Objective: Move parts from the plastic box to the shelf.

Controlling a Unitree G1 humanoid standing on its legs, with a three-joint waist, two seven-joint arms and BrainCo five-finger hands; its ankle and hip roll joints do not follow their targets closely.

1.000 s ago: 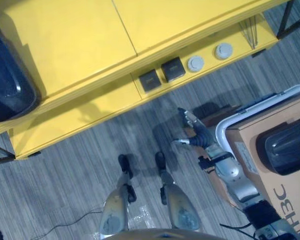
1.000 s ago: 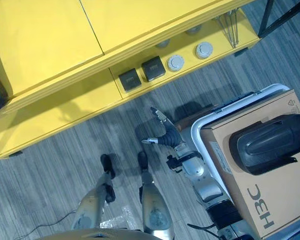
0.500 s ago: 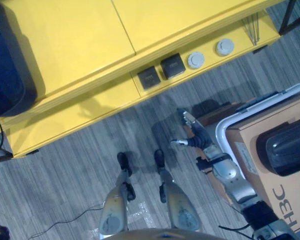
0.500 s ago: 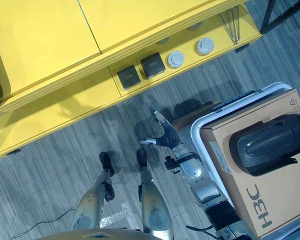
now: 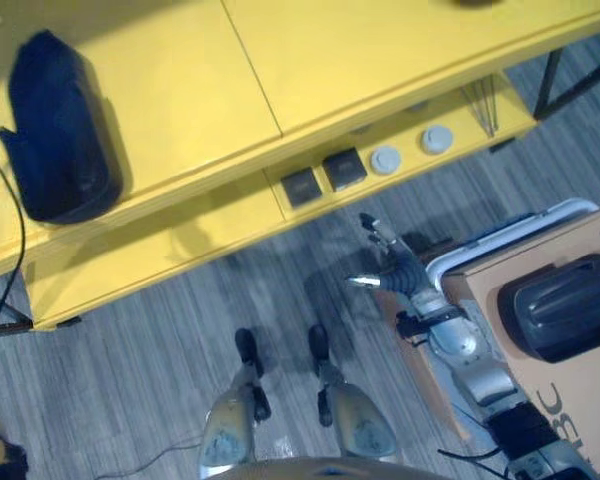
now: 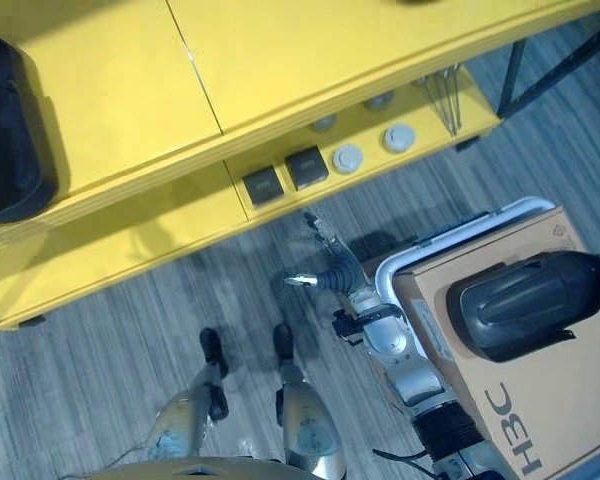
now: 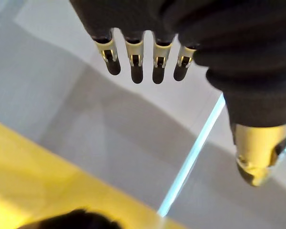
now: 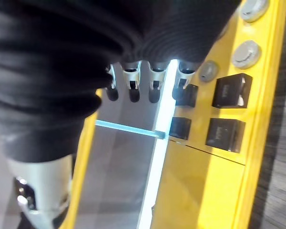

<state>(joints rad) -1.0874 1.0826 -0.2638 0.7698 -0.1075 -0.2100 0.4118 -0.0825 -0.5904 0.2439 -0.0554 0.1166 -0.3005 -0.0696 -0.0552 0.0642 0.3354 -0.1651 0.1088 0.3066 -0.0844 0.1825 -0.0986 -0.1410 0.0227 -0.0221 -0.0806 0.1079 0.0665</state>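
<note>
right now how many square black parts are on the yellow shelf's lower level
2 at the front edge: one black square part on the left, a second just right of it, beside the grey round parts. The right wrist view hints at more behind; others may be hidden under the top board.

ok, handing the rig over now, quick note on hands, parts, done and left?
Right hand open, holding nothing, over the floor in front of the shelf.
Left hand open, holding nothing.
On the lower shelf: four dark square parts and round grey parts.
One big dark part lies on the cardboard in the plastic box.
Left: move it to the shelf.
</note>
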